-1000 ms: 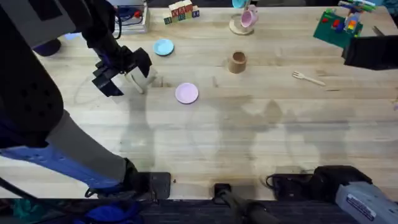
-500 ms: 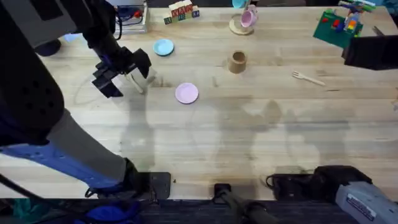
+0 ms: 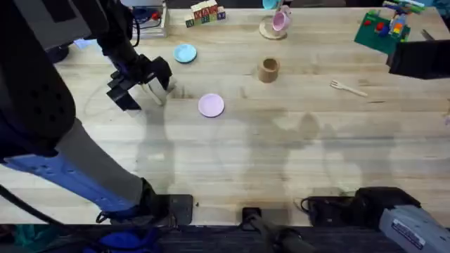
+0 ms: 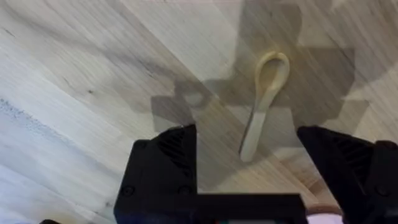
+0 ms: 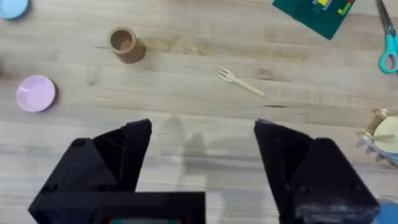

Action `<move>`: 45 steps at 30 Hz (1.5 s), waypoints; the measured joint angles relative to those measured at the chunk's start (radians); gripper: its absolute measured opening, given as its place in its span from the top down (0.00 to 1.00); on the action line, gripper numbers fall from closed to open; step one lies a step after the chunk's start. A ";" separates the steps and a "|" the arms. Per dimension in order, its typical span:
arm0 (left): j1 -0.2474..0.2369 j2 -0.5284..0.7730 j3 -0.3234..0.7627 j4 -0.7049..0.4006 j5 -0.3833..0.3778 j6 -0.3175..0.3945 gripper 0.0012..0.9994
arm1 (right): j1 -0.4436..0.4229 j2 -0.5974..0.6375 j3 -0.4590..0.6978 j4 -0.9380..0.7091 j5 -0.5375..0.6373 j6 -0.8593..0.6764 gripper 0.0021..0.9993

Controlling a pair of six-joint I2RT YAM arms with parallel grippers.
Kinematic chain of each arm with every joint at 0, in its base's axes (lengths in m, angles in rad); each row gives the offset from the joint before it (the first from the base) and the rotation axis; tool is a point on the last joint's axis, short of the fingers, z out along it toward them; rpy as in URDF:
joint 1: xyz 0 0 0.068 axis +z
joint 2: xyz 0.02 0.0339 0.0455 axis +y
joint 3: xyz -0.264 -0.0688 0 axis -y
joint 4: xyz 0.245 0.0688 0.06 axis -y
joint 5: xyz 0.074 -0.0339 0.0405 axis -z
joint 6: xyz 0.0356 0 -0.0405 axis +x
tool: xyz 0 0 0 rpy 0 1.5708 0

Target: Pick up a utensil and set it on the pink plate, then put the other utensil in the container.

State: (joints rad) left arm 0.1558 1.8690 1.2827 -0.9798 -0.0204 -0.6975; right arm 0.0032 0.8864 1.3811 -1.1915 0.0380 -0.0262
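A: Why is the left end effector [image 4: 245, 171] parked where it is?

B: It hangs over the spoon [image 4: 263, 102], fingers wide apart with nothing between them. In the left wrist view the handle end lies in the gap between the two fingers — my guess is that's so a straight drop lets them close across the slim handle rather than the rounded bowl.

A: And the spoon itself?

B: Flat on the bench [image 3: 281, 161], toward the far left, not lifted. From overhead the left end effector [image 3: 138, 84] covers most of it.

A: Where does it need to go?

B: The pink plate [image 3: 211, 105] sits near, just to the right, bare. A short carry, I'd judge.

A: The right arm?

B: Its end effector [image 5: 199, 155] is spread open too, empty, held high over the bench's right side. Its camera takes in the fork [image 5: 240, 82] lying flat, with the container [image 5: 125, 44] upright and well apart from it — probably waiting its turn.

A: So how far along?

B: Neither utensil is placed yet; the first grasp looks imminent.
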 joint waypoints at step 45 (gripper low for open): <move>-0.006 0.008 0.009 0.026 0.016 -0.013 0.95 | 0.000 0.000 0.000 0.000 0.000 0.000 0.00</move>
State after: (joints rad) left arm 0.1493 1.8774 1.2919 -0.9535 -0.0040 -0.7102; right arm 0.0032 0.8864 1.3811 -1.1915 0.0380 -0.0265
